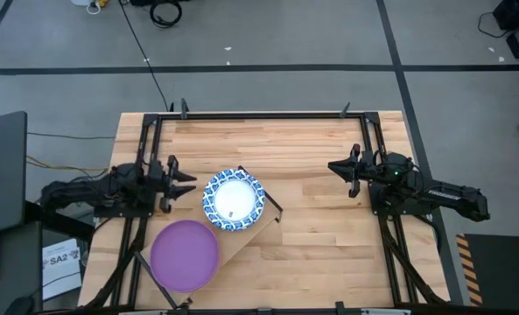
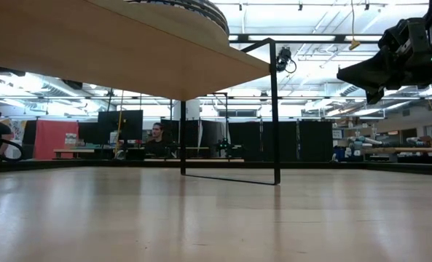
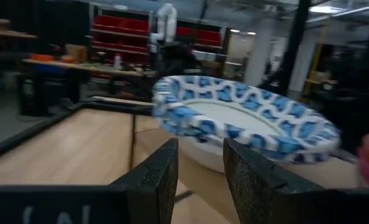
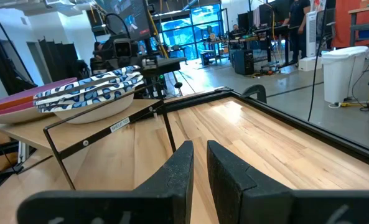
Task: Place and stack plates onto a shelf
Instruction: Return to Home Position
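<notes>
Plates in two piles on the shelf (image 1: 241, 238), lower left of centre in the high view. Blue-and-white plate (image 1: 234, 199) topmost at the shelf's upper right end, purple plate (image 1: 185, 255) topmost at its lower left end. Long axis of the shelf on a diagonal across the surface (image 1: 312, 144), lower left to upper right.

From above, only the top plate of each pile on show. In the right wrist view, layers seen side-on: patterned rims over a white underside (image 4: 91, 87), flat purple and pink rims (image 4: 22, 99) beside them. In the low view, the shelf's underside (image 2: 92, 44) at upper left, two thin black legs (image 2: 275, 109), and a sliver of patterned rim above the board (people far back in the room).

Left gripper (image 1: 189, 185) just left of the blue-and-white plate, pointed at it, fingers (image 3: 153, 180) apart, empty. Right gripper (image 1: 333, 166) well apart at right of frame, pointed left, fingers (image 4: 178, 168) parted by a narrow gap, empty.
</notes>
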{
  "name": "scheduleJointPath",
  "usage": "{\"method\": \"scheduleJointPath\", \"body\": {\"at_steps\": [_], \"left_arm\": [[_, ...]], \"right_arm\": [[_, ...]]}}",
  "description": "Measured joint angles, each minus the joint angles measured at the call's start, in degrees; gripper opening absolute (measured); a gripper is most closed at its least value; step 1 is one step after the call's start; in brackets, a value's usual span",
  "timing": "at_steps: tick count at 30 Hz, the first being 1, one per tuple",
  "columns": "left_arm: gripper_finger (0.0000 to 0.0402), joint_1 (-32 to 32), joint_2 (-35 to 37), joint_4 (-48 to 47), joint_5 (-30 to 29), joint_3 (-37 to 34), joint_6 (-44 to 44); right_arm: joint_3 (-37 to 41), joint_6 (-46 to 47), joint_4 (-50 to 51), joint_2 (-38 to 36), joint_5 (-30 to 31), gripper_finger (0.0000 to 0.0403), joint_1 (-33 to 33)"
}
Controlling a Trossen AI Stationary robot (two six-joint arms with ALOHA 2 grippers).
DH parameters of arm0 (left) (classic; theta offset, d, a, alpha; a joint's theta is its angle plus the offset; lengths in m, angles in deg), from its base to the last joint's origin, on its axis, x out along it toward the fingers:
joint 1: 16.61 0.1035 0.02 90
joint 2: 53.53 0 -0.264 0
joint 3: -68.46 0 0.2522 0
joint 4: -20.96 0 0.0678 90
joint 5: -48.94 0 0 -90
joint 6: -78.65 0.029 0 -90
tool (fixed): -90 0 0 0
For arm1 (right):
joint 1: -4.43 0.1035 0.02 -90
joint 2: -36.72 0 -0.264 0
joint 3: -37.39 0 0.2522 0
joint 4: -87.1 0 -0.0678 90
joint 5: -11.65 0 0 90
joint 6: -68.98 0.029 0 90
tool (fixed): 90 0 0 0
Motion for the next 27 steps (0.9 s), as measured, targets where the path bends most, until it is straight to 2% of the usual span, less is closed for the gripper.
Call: {"method": "scheduleJointPath", "body": {"at_steps": [8, 20, 27], "left_arm": [[0.0133, -5.0, 0.1, -2.9, -0.2, 0.0, 8.4], [0.0133, -5.2, 0.1, -4.2, -1.7, 0.0, 7.5], [0.0133, -5.2, 0.0, -1.0, -1.5, 0.0, 7.5]], "right_arm": [[0.0, 0.0, 0.0, 0.0, 0.0, 0.0052, 0.0], [0.0, 0.0, 0.0, 0.0, 0.0, 0.0052, 0.0], [0.0, 0.0, 0.0, 0.0, 0.0, 0.0052, 0.0]]}}
